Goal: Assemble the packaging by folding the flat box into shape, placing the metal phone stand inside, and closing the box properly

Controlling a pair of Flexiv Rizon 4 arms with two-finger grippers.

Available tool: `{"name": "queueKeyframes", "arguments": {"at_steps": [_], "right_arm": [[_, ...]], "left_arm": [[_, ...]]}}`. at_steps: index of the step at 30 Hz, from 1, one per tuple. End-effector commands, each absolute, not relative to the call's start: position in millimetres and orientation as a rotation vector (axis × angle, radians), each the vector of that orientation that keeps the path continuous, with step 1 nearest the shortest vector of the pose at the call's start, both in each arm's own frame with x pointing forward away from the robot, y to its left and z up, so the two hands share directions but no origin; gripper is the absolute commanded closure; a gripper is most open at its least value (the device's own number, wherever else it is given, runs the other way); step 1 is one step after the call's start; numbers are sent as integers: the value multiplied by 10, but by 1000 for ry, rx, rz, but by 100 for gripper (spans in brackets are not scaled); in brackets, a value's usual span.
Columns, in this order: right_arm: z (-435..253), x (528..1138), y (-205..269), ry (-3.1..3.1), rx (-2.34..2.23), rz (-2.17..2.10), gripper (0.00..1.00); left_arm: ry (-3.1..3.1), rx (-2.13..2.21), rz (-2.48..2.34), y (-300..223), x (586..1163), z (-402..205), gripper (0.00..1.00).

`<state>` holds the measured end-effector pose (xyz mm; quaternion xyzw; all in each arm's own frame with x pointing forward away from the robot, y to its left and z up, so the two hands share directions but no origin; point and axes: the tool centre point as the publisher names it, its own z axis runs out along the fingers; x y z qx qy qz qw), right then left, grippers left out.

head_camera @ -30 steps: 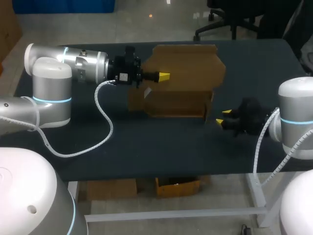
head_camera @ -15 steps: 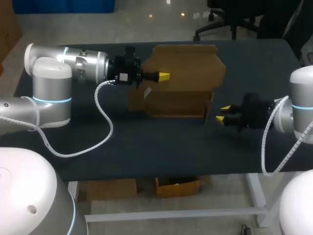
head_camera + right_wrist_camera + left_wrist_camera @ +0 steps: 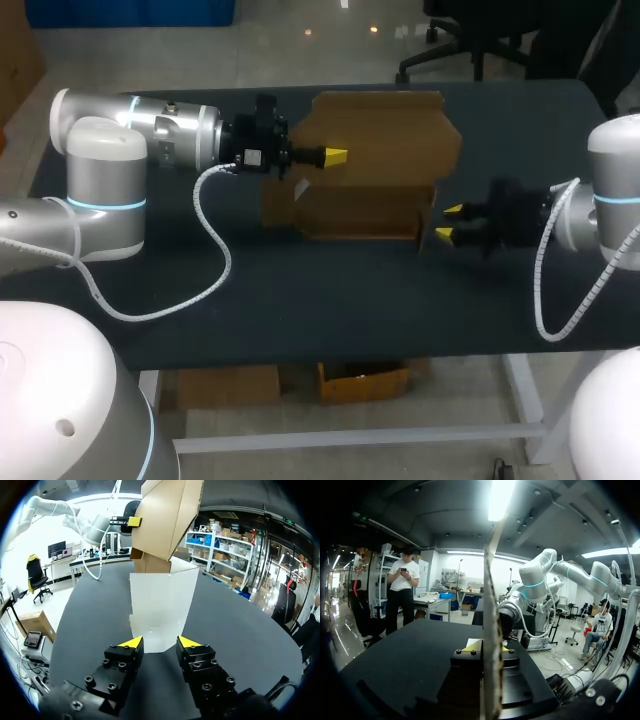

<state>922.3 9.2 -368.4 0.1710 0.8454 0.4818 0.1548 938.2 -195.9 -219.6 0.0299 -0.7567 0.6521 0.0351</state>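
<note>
Where the left arm (image 3: 150, 140) comes in level from the left side, the left gripper (image 3: 336, 155) sits at the left edge of the raised lid panel (image 3: 385, 135) of the cardboard box (image 3: 350, 212). Its jaws are clamped on that panel: in the left wrist view the cardboard edge runs straight up between the two fingers with no gap I can see. The box itself is about the middle of the dark table (image 3: 300, 290), a bit toward the far side, with the lid standing up behind the lower body.

Over on the right, the right gripper (image 3: 447, 222) is just beside the box's right end, down by the near corner, not touching as far as I can tell. Its jaws are apart with nothing between them. From the right wrist view, the pale end wall sits just ahead of the yellow tips (image 3: 131, 641). The right arm (image 3: 610, 200) comes in from the right edge.
</note>
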Motion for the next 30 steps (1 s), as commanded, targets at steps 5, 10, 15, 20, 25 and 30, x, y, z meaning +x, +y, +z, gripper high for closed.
{"name": "queueKeyframes", "arguments": {"at_steps": [5,10,15,20,25,30], "right_arm": [[-3671,9348,127,2425,460,1399,58],[-3677,9399,153,2427,449,1406,56],[-3664,9432,175,2434,432,1405,53],[-3656,9451,227,2438,419,1406,53],[-3659,9460,305,2439,407,1416,53],[-3652,9452,355,2441,405,1418,53]], "left_arm": [[-2324,90,2004,-1967,9386,-2215,100],[-2324,90,2004,-1967,9386,-2215,100],[-2324,90,2004,-1967,9386,-2215,100],[-2324,90,2004,-1967,9386,-2215,100],[-2324,90,2004,-1967,9386,-2215,100],[-2324,90,2004,-1967,9386,-2215,100]]}}
